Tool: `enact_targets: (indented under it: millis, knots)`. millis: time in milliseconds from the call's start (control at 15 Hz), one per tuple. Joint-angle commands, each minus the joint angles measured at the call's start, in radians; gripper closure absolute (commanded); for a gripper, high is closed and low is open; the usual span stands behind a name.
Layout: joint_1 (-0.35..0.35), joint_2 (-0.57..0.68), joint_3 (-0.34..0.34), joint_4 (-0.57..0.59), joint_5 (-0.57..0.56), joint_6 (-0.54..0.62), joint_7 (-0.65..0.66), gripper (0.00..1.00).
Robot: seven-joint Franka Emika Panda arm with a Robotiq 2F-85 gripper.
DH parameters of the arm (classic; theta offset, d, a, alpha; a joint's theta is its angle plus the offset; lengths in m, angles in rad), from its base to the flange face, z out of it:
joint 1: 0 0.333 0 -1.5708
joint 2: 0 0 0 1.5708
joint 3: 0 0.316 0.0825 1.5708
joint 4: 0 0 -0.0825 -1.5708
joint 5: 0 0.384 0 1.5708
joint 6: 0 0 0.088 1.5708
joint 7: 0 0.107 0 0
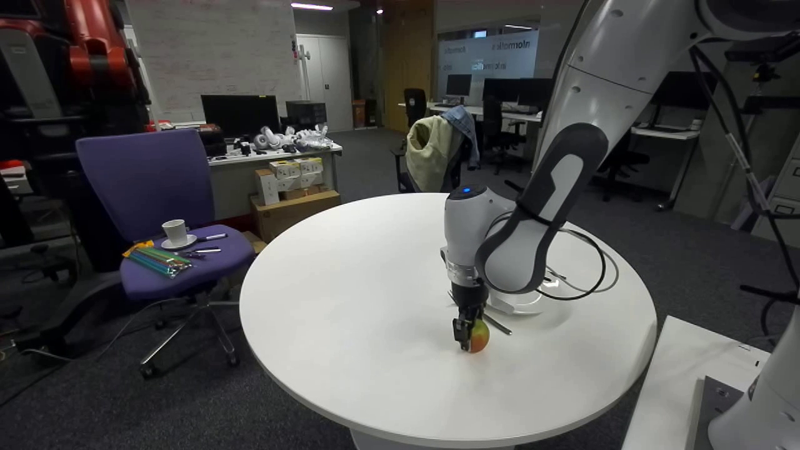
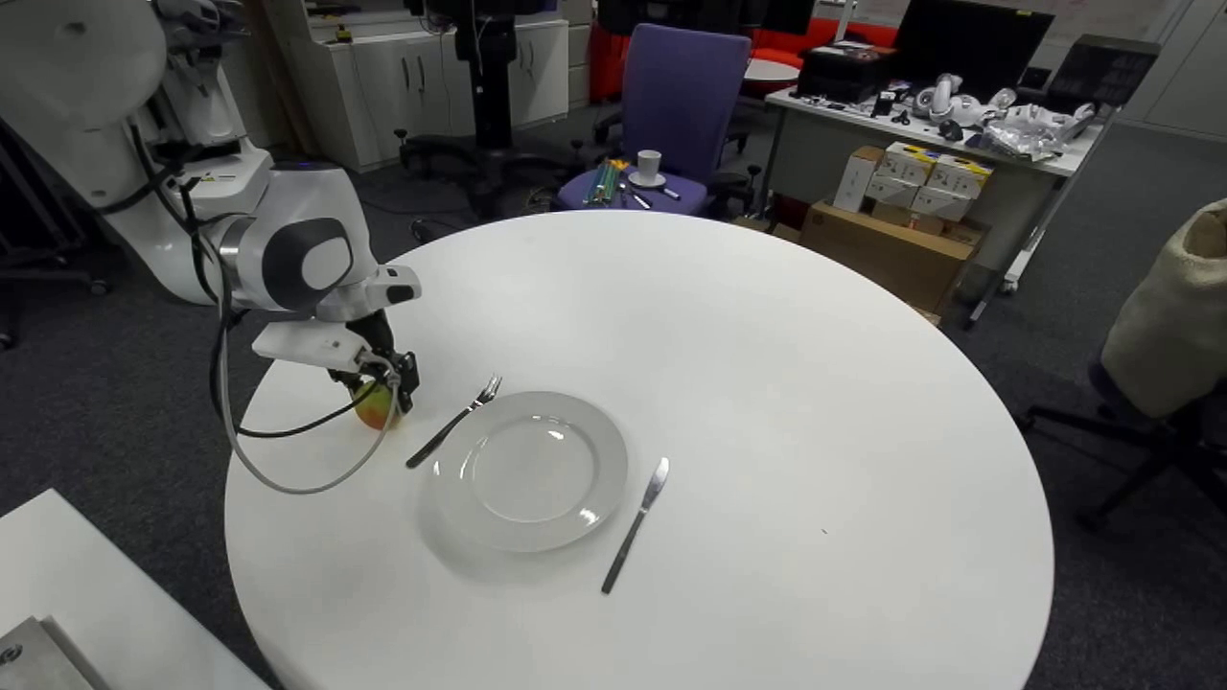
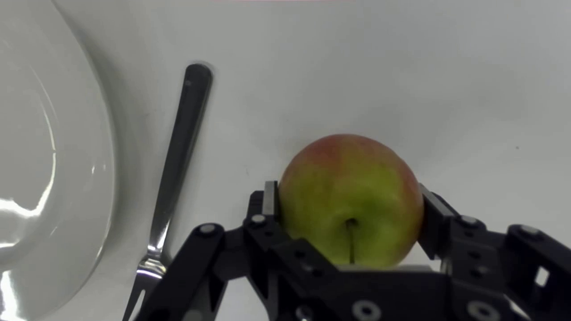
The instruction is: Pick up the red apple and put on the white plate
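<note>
Through the wrist view my gripper (image 3: 350, 201) holds the red apple (image 3: 351, 187) a little below and right of mid-frame, its jaws touching both sides of the red and yellow-green skin. I cannot tell whether the apple touches the round white table (image 2: 815, 402). In an exterior view the apple is left of centre; the white plate (image 2: 532, 470) sits just below and left of centre, a fork (image 2: 446, 432) between them, a knife (image 2: 636, 526) right of the plate.
</note>
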Motion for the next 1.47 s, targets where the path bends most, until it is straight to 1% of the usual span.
enact_targets:
  millis: [0,333,867,1133,1400]
  knots:
    - [-0.025,-0.069,-0.002,-0.05,0.026,-0.039,-0.01,0.51]
    - [-0.065,-0.136,-0.019,-0.114,0.032,-0.033,-0.013,0.51]
    - [-0.085,-0.29,-0.071,-0.181,-0.006,-0.042,0.016,0.51]
    - [-0.125,-0.319,-0.088,-0.191,-0.007,-0.06,0.01,0.51]
    - [-0.173,-0.325,-0.117,-0.181,-0.024,-0.106,0.008,0.51]
